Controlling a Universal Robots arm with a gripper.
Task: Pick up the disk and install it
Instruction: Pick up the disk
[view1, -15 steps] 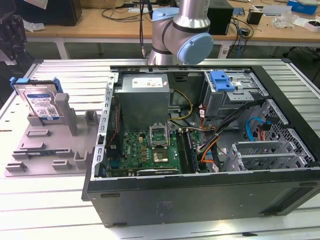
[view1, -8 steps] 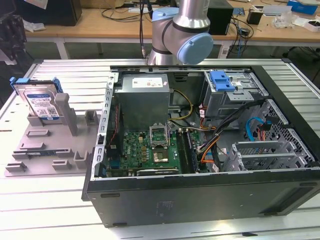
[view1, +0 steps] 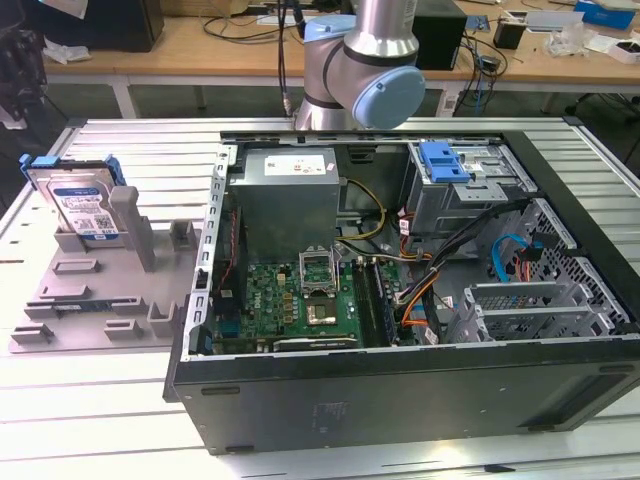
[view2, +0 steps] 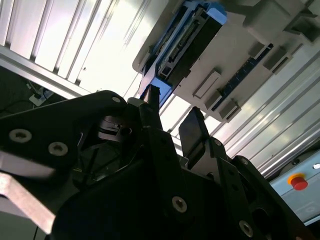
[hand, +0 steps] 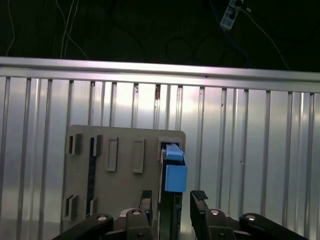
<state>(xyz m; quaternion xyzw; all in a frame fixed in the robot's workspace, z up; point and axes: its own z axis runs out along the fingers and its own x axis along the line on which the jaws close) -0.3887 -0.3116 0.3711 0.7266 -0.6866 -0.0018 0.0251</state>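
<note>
- Disk (view1: 85, 205) stands on edge in a slot of the grey fixture (view1: 100, 300), at about 9 o'clock from the open computer case (view1: 400, 385). It is propped against an upright post, with its blue carrier frame showing along the top.
- Only a thin dark memory stick sits in the fixture's other slots, as far as I can see.
- The gripper (hand: 172, 194) has its claw part open and holds nothing. In both wrist views the disk (hand: 175, 177) lines up with the gap between the fingers (view2: 192, 125), which are clear of it.
- I judge this to be the approach to the pickup, with the grip not yet made. A clean grab would need the claw kept square to the disk's thin edges and closed on the frame without knocking the post.
- The arm's base stands at 12 o'clock behind the case.
- Inside the case are a grey box (view1: 290, 190) at 11 o'clock, a circuit board (view1: 300, 300) at 7 o'clock, and a metal cage with a blue latch (view1: 445, 160) at 1 o'clock. I cannot tell what the cage holds.
</note>
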